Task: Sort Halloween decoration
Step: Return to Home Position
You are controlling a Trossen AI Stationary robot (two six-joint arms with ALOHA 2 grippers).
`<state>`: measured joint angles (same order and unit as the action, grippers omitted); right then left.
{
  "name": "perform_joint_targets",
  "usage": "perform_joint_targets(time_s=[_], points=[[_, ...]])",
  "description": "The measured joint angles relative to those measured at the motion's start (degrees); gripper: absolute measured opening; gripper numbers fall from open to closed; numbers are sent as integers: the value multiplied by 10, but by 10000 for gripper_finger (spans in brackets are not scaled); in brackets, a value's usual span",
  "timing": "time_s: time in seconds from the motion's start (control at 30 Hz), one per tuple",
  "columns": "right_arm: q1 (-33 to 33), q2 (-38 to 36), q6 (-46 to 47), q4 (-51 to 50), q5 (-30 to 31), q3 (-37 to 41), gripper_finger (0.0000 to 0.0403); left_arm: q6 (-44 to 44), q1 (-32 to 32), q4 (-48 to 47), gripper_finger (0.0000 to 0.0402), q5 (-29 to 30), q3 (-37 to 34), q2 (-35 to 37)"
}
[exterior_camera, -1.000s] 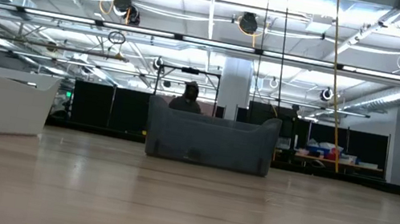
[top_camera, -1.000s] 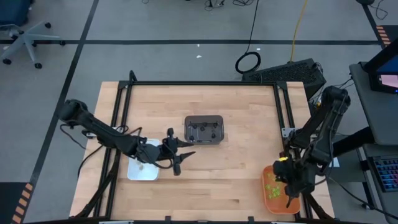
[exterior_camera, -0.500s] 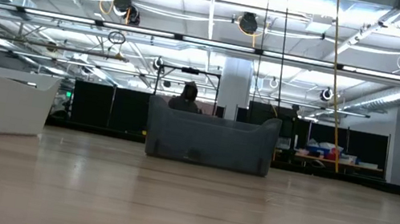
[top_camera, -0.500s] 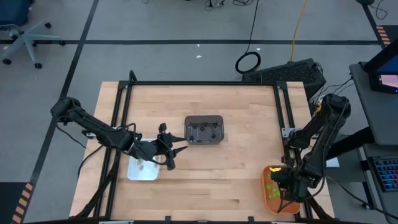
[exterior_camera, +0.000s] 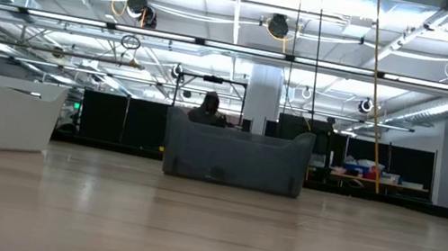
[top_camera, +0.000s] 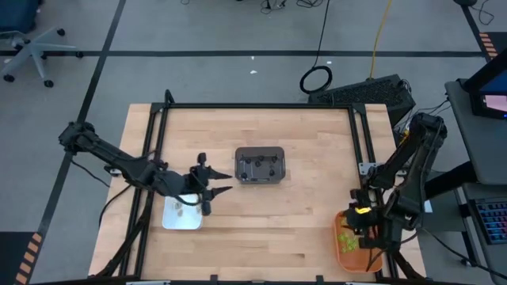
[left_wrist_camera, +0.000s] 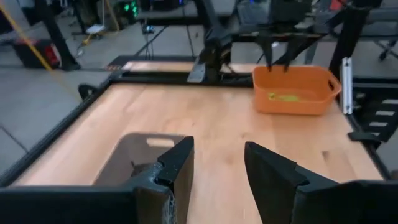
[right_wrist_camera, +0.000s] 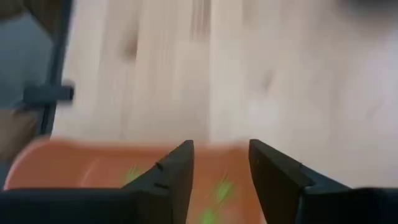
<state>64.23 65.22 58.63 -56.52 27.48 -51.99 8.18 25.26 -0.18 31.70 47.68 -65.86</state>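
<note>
Left gripper (top_camera: 220,183): we see it over the white tray's (top_camera: 176,222) edge, near the dark grey tray (top_camera: 260,152), fingers apart, empty.
Right gripper (top_camera: 369,250): above the orange tray (top_camera: 341,261), fingers apart, empty.
Halloween decoration: we find green pieces (top_camera: 346,239) inside the orange tray.

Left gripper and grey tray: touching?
Apart. The left gripper shows only at the low view's top edge, far above the rim of the grey tray, with clear space between them.
</note>
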Motion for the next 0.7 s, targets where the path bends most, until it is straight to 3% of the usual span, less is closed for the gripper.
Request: perform_joint_targets(time_s=[0.17,0.37,0.53,0.7], points=[[-1,-52,-140,8,148,-1,97,-63,0,-16,150,-15,0,47],[-12,-123,-256,79,233,39,14,-120,0,-4,150,-49,-21,63],[-36,-179,-391,251,228,127,9,-118,-3,22,150,-50,-62,64],[-80,-226,-497,409,160,218,1,-120,-17,77,140,-66,-111,64]])
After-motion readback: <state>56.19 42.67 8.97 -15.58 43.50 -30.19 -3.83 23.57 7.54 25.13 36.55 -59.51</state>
